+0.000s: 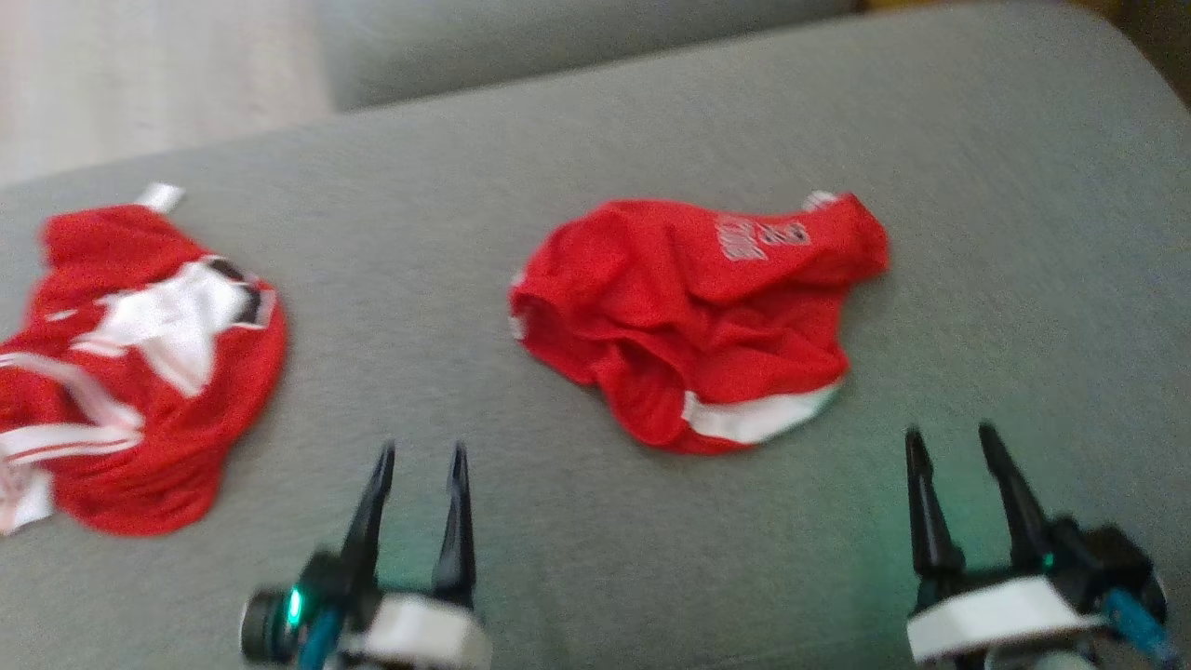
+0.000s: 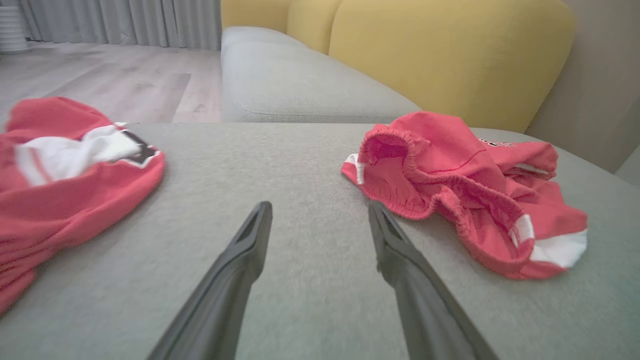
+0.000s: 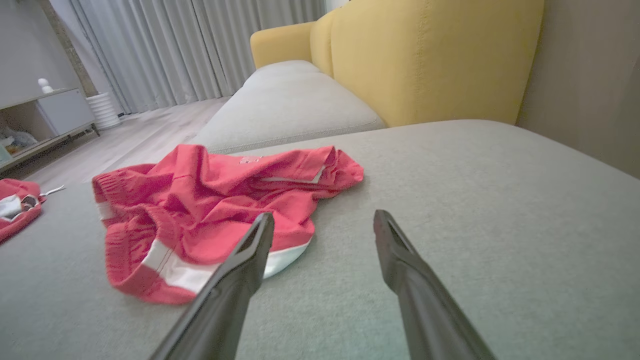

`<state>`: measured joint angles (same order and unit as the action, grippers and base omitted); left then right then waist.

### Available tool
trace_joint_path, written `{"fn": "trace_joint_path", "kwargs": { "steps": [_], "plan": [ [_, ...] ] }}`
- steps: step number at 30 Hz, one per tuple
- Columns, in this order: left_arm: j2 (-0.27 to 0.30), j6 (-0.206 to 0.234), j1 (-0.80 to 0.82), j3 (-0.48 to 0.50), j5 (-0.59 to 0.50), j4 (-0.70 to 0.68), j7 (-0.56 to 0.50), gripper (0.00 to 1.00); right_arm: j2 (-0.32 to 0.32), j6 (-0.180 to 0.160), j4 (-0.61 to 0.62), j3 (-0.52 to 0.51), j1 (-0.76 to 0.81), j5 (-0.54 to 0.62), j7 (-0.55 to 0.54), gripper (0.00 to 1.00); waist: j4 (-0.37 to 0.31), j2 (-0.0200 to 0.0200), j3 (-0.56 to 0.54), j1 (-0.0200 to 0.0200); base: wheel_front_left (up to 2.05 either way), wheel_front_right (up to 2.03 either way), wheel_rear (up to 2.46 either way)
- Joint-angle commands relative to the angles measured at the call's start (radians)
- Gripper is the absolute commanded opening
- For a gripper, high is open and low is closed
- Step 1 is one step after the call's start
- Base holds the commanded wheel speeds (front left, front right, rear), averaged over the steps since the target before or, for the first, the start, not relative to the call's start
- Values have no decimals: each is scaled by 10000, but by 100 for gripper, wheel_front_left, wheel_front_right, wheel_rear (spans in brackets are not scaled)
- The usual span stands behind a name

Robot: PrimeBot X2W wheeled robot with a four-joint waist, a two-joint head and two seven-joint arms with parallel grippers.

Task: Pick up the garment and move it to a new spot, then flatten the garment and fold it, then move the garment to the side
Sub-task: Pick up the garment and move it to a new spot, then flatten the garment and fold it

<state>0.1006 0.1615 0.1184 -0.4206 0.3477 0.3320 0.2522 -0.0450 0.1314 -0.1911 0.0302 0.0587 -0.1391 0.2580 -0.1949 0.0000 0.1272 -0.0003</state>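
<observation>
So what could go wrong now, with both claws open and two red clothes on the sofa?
The crumpled shorts are bunched in layers, so the right gripper might pinch only one fold and drag them lopsided. The other red garment looks alike and lies left of the left gripper, so it could be grabbed by mistake.

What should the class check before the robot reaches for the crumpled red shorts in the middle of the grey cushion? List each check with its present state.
1. Left pincer open and empty: ok.
2. Right pincer open and empty: ok.
3. Red shorts lying flat: not ok, crumpled.
4. Shorts apart from the red-and-white garment: ok.
5. Bare grey cushion to the shorts' right for a new spot: ok.
6. Nothing hidden under the shorts: cannot tell.
</observation>
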Motion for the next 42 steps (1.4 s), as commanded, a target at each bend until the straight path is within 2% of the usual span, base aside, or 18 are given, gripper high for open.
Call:
{"fn": "trace_joint_path", "kwargs": {
  "steps": [1, 5, 14, 21, 42],
  "plan": [
    [-155, -124, -306, 711, -312, -805, 93, 100, -53, -7, 344, 220, 85, 76, 38, 100, 1463, 0, -1314, 3, 0, 0, 0],
    [-390, -168, -1659, 1555, -978, -1996, 94, 100, -53, -7, 555, 167, 641, 179, 38, 100, 2191, 0, -1835, 3, 0, 0, 0],
    [-496, -153, -2795, 2001, -1861, -3079, 94, 100, -53, -7, 1041, 34, 1475, 26, 38, 100, 3015, 0, -2441, 3, 0, 0, 0],
    [-501, -375, -2861, 1957, -1905, -2978, 95, 100, -53, -7, 1028, 204, 1706, 94, 38, 100, 3005, 0, -2613, 3, 0, 0, 0],
    [-503, -327, -2702, 1807, -1857, -2737, 95, 100, -53, -7, 986, 14, 1674, 122, 38, 100, 2586, 0, -2488, 3, 0, 0, 0]
  ]
}}
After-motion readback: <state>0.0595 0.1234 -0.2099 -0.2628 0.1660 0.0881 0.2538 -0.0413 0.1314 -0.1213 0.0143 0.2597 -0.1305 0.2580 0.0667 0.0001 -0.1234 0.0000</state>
